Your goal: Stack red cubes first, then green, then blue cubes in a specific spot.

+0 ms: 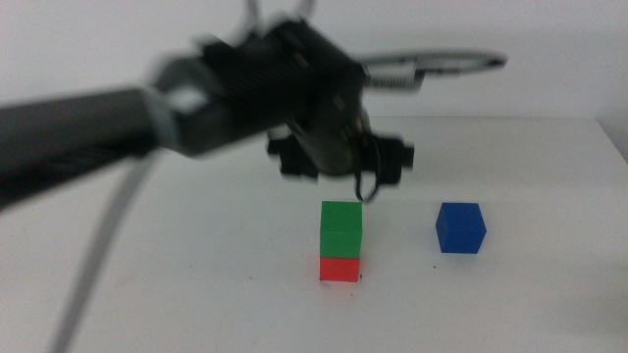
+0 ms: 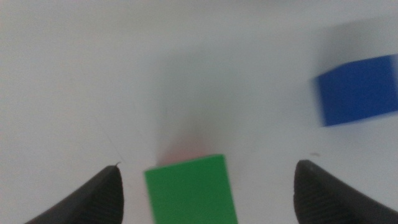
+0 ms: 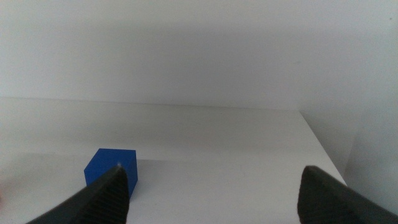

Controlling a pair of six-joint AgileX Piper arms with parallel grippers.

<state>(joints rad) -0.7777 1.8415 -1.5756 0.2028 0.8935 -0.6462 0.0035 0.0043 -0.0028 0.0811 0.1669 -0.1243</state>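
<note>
We see the white table [image 1: 147, 294] first, with the left arm [image 1: 88, 127] reaching across it. Its left gripper [image 2: 208, 180] hangs released above the green cube [image 1: 341, 231], which sits on the red cube [image 1: 340, 269]. The blue cube [image 1: 460, 227] stands apart. Our right gripper [image 3: 211, 186] waits spread wide, empty.

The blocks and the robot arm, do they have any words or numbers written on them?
None can be read.
The green block, the red block under it and the blue block have plain faces.
The left arm above the stack is too blurred to show any label.
The table is plain white.
The left hand and right hand show only dark fingers.
</note>
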